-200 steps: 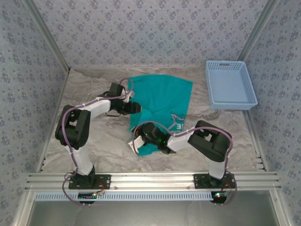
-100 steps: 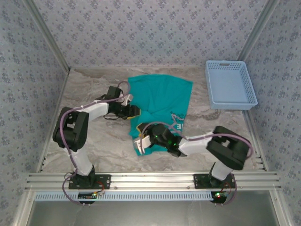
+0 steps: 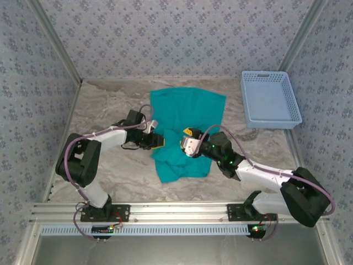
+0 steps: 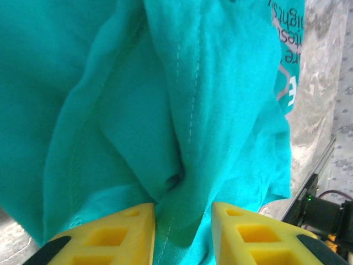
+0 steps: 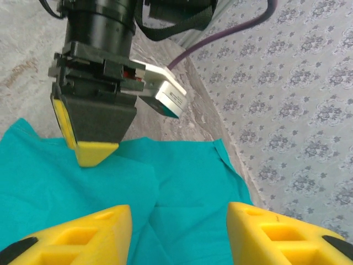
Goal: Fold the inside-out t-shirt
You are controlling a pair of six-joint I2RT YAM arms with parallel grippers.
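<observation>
The inside-out t-shirt (image 3: 190, 110) lies spread on the table's middle, teal, its lower part folded into a narrower strip. My left gripper (image 3: 159, 141) sits low at the shirt's left edge. In the left wrist view its yellow fingers (image 4: 110, 237) stand apart with a raised ridge of shirt fabric (image 4: 209, 99) between them. My right gripper (image 3: 187, 144) hovers open over the shirt's centre with nothing in it. The right wrist view shows its gripper (image 5: 179, 232) above flat teal cloth (image 5: 187, 182), facing the left gripper's fingers (image 5: 96, 153).
A light blue plastic basket (image 3: 270, 99) stands at the back right. Patterned walls close in the table on three sides, and an aluminium rail (image 3: 176, 210) runs along the near edge. Bare marbled tabletop (image 3: 110, 176) lies to the left.
My right gripper opened, let go of the shirt's lower left corner and moved up and right over the shirt. The left gripper slid to the shirt's edge and its jaws narrowed.
</observation>
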